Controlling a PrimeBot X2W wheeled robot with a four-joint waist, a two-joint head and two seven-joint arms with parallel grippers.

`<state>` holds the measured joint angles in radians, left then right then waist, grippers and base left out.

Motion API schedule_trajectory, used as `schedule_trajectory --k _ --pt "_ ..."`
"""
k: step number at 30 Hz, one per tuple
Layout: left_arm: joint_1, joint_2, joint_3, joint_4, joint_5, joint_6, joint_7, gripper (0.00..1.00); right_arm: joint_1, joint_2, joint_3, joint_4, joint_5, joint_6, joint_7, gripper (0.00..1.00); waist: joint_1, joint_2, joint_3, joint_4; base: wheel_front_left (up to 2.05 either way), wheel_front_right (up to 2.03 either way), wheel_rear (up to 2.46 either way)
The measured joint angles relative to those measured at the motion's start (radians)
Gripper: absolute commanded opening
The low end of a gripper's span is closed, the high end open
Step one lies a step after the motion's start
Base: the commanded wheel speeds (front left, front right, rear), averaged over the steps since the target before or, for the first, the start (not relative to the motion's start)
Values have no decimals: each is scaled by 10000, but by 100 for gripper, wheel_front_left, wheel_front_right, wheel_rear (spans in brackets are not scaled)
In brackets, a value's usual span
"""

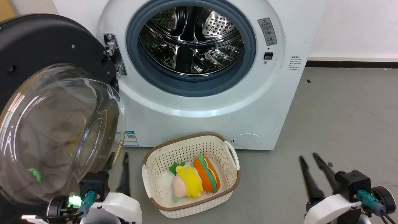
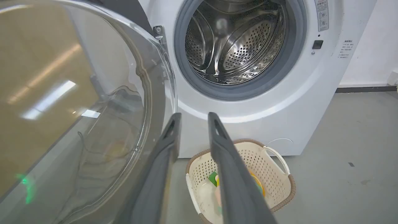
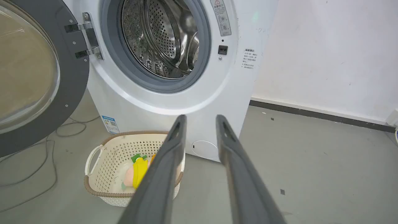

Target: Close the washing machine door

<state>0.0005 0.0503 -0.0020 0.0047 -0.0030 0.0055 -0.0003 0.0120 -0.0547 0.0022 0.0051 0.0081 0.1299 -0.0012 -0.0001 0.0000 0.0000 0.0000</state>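
Find the washing machine door swung wide open at the left, hanging on its metal hinge at the left edge of the opening. Note the matte inner side and bulging glass bowl turned toward the near side. See nothing lodged between it and the washing machine. Record the steel drum bare where visible and the grey gasket unobstructed. Mark the small black slot right of the opening, judged the latch point.

Locate the left gripper low at the near left, fingers spread, holding nothing, just beside the lower right edge of the glass bowl. Cannot tell whether touching. Judge this spot close to the hinge and on the inner face, so poor for leverage. Expect the next move to call for reaching the free rim further left and bringing it round to the right.

Locate the right gripper at the near right, fingers likewise spread and empty, over bare floor, well apart from the door. Judge it parked clear of the door's arc.

Note the cream basket with plush toys on the floor just in front of the machine, below the opening. Judge it low enough to sit under the sweep, though clearance at the lower rim cannot be confirmed.
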Motion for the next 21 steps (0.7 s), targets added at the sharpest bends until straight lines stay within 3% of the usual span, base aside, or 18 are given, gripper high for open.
schedule_trajectory --k 21 --pt "0 -2 -169 36 -4 104 -291 100 5 0 -138 2 123 0 -309 100 1 0 25 121 0 0 0"
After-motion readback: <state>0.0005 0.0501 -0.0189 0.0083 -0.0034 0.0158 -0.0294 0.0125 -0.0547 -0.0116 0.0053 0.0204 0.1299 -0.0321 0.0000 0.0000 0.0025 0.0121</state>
